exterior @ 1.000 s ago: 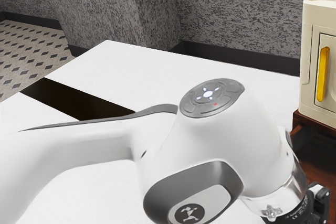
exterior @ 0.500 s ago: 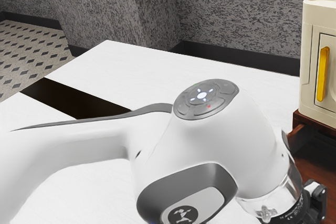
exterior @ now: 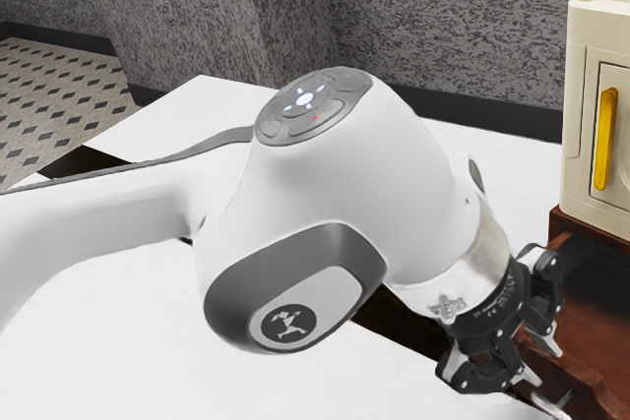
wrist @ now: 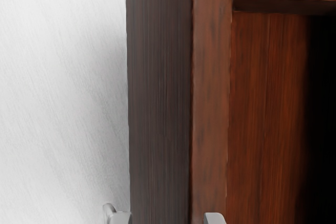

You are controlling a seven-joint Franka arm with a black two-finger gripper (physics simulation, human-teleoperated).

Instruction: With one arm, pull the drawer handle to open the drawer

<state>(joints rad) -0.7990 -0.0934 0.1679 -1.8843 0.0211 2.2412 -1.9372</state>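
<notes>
My gripper [exterior: 553, 376] is at the exterior view's lower right, tilted downward, its two fingers apart with nothing seen held between them. In the wrist view, the fingertips of my gripper [wrist: 168, 217] stand wide apart over a brown wooden front [wrist: 210, 98] with a dark outer face. Behind that front lies a wooden recess [wrist: 268, 119] going into black shadow. A small grey curved piece [wrist: 107, 209], possibly the handle, lies beside one fingertip; contact cannot be told. In the exterior view, the brown wooden unit [exterior: 602, 327] is beyond the gripper.
A cream cabinet [exterior: 581, 105] with a yellow handle [exterior: 605, 140] stands on the wooden unit at the exterior view's right. The white table [exterior: 128, 341] extends under the arm, with a dark strip across it. A textured grey wall is behind.
My arm has moved up and toward the exterior view's left, bringing the gripper and its parted fingers into fuller view. The cream cabinet has stayed where it was.
</notes>
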